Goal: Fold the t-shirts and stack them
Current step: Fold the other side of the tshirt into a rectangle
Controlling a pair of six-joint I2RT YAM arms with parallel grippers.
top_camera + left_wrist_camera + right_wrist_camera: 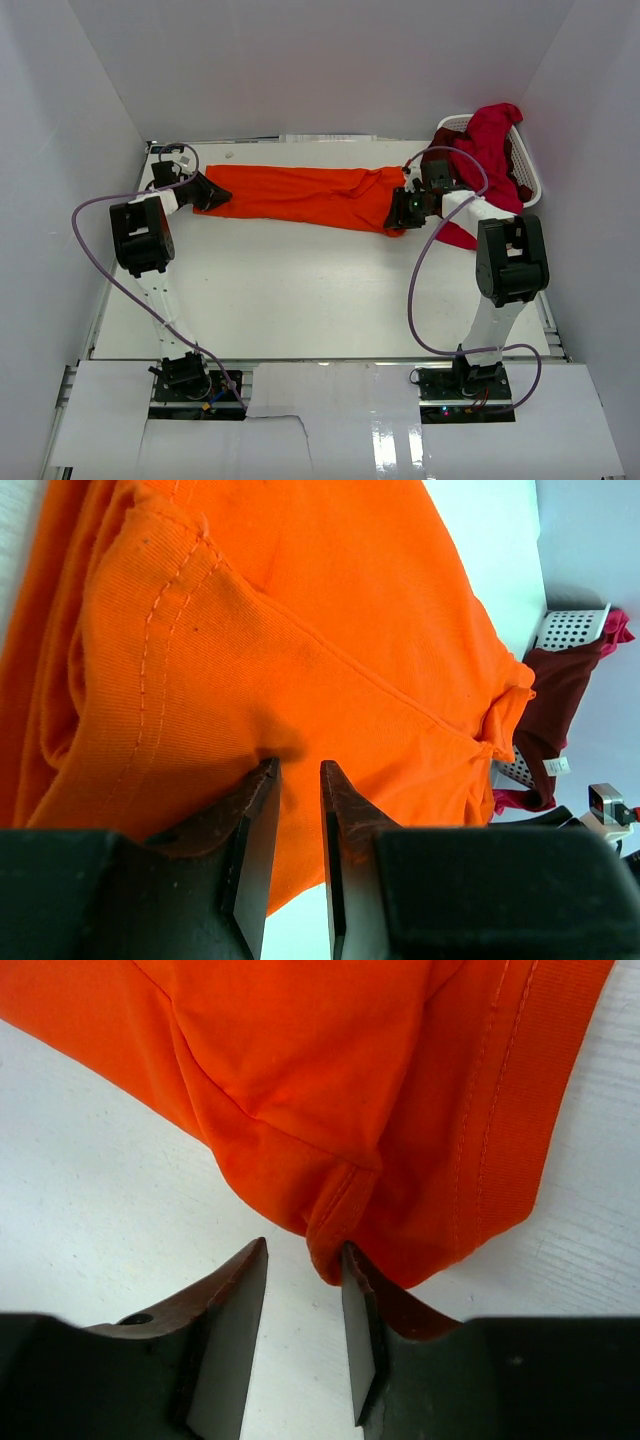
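A bright orange t-shirt [300, 195] lies stretched in a long band across the far part of the table. My left gripper [210, 193] is at its left end. In the left wrist view the jaws [298, 768] stand a narrow gap apart over the cloth's edge [300, 630], not pinching it. My right gripper [405, 208] is at the shirt's right end. In its wrist view the gripper [305, 1248] is open, and a folded hem corner [335, 1245] touches the right fingertip. Crimson and maroon t-shirts [495, 135] hang out of the basket.
A white plastic laundry basket [530, 170] stands at the far right corner, with a red cloth [460, 235] trailing from it onto the table beside my right arm. White walls enclose the table on three sides. The basket [570, 628] and a maroon shirt [555, 695] also show in the left wrist view.
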